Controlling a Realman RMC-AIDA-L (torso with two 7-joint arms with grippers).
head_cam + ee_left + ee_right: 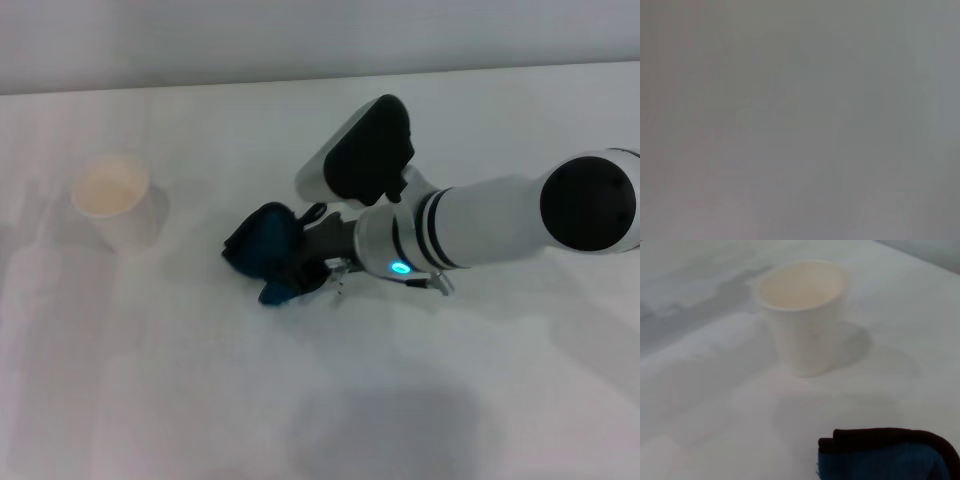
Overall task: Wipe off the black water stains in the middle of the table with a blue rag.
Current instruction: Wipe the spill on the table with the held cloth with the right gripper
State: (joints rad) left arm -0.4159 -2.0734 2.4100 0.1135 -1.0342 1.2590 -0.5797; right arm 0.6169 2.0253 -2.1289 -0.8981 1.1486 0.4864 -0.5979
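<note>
The blue rag (pixel 266 245) is bunched up on the white table (pixel 180 380) near its middle, teal with black edging. My right gripper (pixel 298 262) reaches in from the right and is shut on the rag, holding it down against the tabletop. A corner of the rag (pixel 887 457) also shows in the right wrist view. The black water stains are mostly hidden or out of view; only a few small black specks show on the table beside my right gripper. My left gripper is out of view, and the left wrist view shows only plain grey.
A white paper cup (pixel 113 198) stands upright to the left of the rag, a short way off; the same cup (pixel 802 315) is in the right wrist view. The table's far edge (pixel 200 85) meets a grey wall.
</note>
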